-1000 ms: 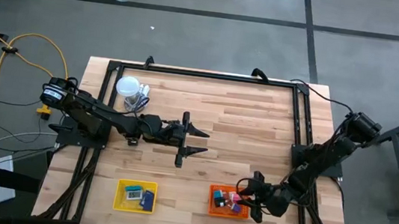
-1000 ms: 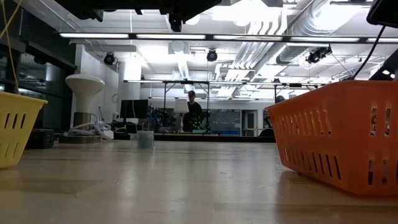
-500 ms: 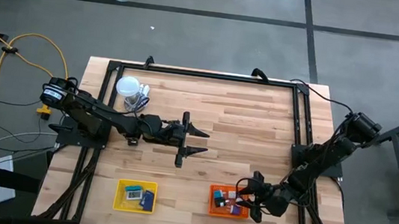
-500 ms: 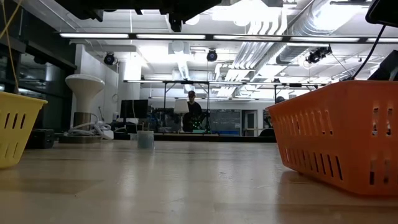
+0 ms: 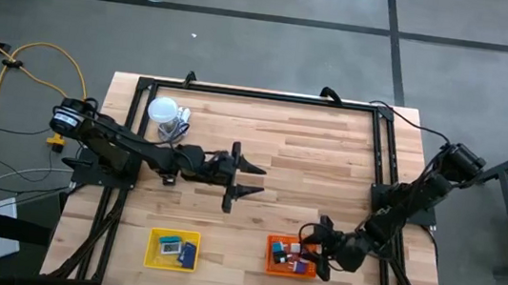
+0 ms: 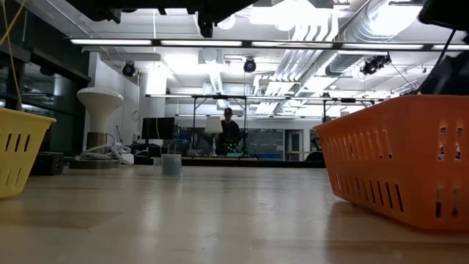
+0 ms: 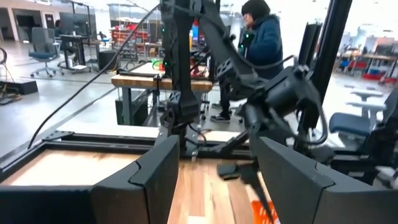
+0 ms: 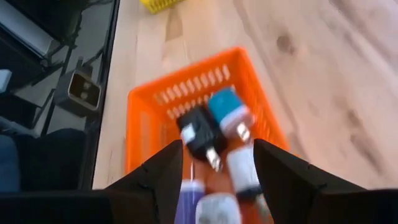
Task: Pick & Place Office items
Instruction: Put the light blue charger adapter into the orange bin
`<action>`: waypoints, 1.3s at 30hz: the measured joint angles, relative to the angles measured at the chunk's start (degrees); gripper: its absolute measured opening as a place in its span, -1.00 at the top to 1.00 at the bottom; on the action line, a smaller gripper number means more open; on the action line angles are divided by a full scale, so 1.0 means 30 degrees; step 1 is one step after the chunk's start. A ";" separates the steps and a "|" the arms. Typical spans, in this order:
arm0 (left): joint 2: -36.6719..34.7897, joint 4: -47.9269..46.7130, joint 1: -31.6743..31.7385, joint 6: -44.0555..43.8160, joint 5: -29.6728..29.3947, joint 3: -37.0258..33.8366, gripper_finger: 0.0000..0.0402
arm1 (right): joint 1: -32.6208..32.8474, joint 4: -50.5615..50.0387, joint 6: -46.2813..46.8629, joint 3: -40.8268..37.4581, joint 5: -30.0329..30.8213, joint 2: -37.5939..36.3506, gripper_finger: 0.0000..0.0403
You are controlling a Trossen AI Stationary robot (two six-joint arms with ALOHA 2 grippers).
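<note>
— Where the orange tray [image 5: 281, 257] sits by the table's [image 5: 319, 160] front edge, what's inside?
— Office items [image 8: 217, 127], black, teal, white. Right gripper [image 5: 314, 249] hangs over it, fingers spread, empty.
— And the yellow tray [image 5: 172, 249]?
— Blue bits. Left gripper [image 5: 252, 180] gapes mid-table.

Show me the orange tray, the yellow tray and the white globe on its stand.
orange tray [image 5: 272, 256]: high view, on its left wall.
yellow tray [image 5: 154, 249]: high view, on its left rim.
white globe [image 5: 162, 110]: high view, on the top of the ball.
</note>
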 joint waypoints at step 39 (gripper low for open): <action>-0.4270 -2.1612 0.2793 -0.6618 -0.4332 0.0007 -0.03 | -1.1041 0.1424 -1.0594 0.2106 -0.8358 -0.0517 0.09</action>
